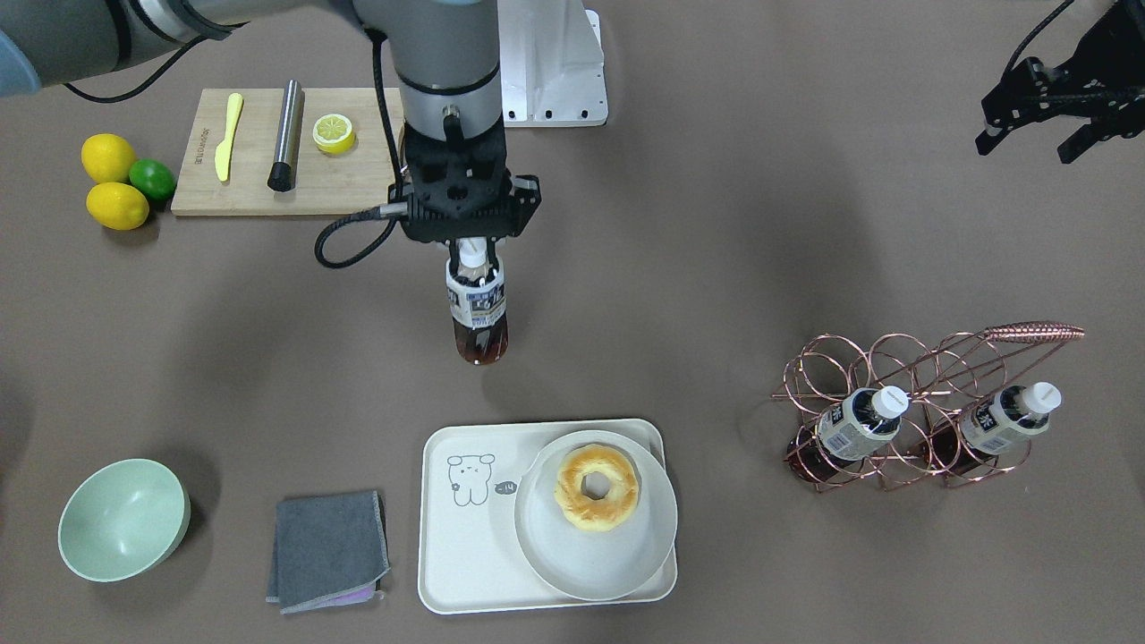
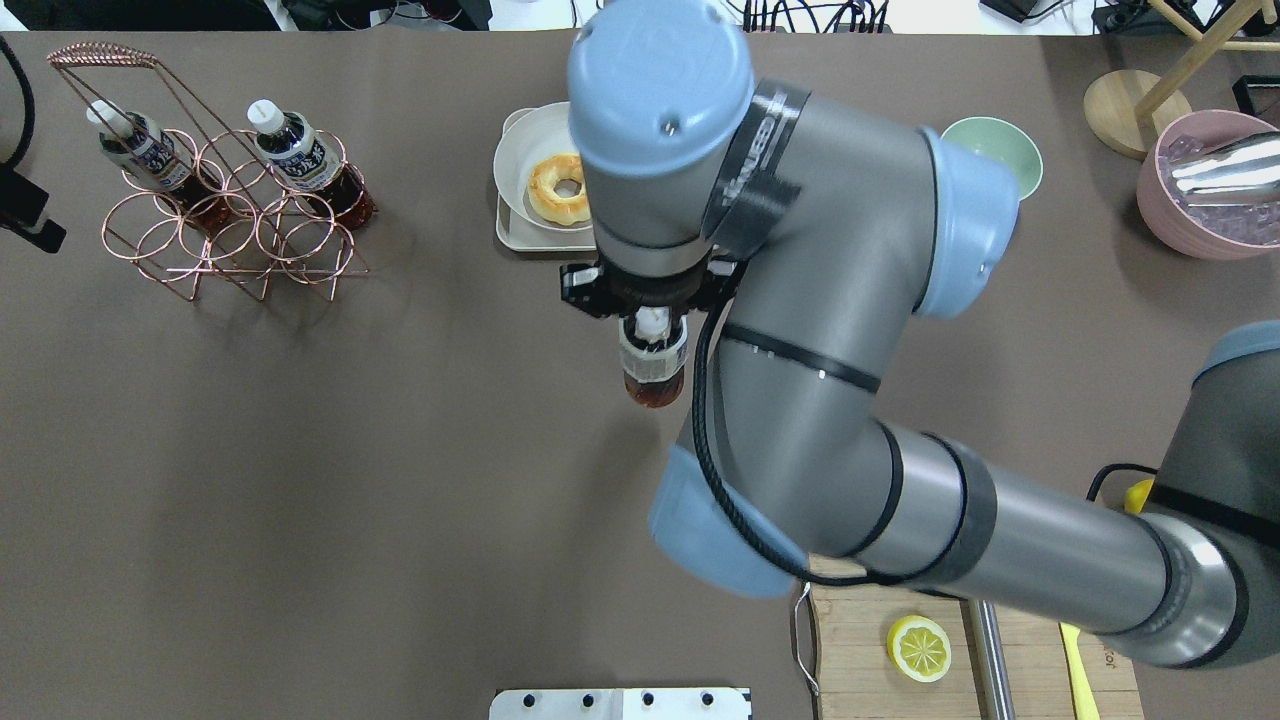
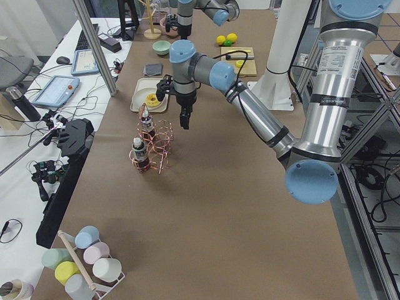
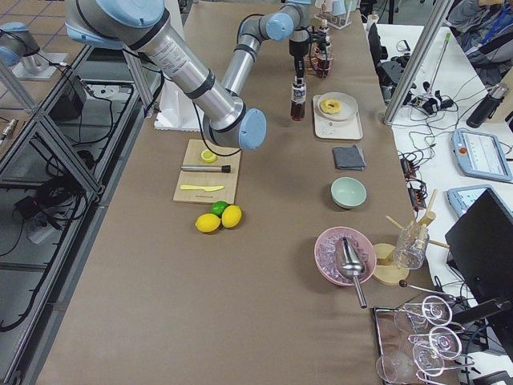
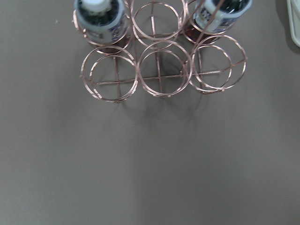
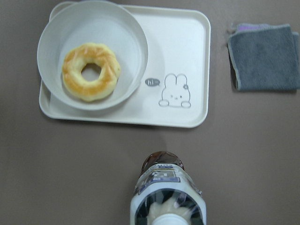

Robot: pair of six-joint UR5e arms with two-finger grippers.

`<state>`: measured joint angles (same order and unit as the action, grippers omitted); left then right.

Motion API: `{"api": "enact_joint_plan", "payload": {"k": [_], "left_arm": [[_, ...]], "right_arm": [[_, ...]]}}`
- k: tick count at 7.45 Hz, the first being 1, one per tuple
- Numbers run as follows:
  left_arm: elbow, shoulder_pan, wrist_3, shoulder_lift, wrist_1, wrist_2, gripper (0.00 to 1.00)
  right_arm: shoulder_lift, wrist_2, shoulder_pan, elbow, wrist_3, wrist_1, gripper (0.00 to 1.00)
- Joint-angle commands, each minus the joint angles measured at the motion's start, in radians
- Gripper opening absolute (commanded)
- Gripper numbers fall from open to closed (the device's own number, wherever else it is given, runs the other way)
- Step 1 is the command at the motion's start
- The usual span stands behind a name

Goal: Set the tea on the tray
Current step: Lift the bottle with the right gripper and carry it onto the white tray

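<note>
Short of the cream-white rectangular plastic tray (image 1: 465, 559), right gripper (image 1: 472, 255) clamps the small clear tea bottle (image 1: 479, 309) by its white cap (image 2: 651, 322), long axis vertical. Tray lies straight ahead, away from the robot.

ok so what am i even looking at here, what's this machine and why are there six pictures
These are two robot arms at a brown table, each ending in a two-finger gripper. Four pictures come from fixed cameras: one facing the robot, one over its shoulders, one at each table end. Two come from cameras on the wrists. The right gripper is shut on the cap end of a tea bottle, short of the cream tray, which holds a plate with a doughnut. The left gripper hangs open near a wire rack with two more bottles. Also there: a cutting board, lemons, a bowl, a grey cloth.
</note>
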<state>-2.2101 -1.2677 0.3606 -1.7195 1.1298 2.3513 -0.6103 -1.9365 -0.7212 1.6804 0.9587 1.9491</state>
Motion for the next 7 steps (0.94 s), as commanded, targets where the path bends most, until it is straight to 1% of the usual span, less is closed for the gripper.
{"api": "enact_joint_plan", "payload": {"k": [1,2,3,5,7], "left_arm": [[-0.022,-0.077,-0.053,0.104,0.010,-0.003,0.96],[-0.032,-0.097,-0.060,0.118,0.010,-0.001,0.96],[-0.048,-0.098,-0.057,0.129,0.010,0.000,0.96],[-0.065,-0.099,-0.055,0.130,0.008,0.000,0.96],[-0.086,-0.098,-0.055,0.150,0.010,0.000,0.96]], "right_arm": [[0.117,-0.065,-0.118,-0.395,-0.095,-0.272,0.00],[0.127,-0.088,-0.153,-0.437,-0.150,-0.272,0.00],[0.129,-0.088,-0.171,-0.473,-0.193,-0.275,0.00],[0.138,-0.085,-0.170,-0.513,-0.201,-0.279,0.00],[0.148,-0.090,-0.169,-0.559,-0.184,-0.356,0.00]]}}
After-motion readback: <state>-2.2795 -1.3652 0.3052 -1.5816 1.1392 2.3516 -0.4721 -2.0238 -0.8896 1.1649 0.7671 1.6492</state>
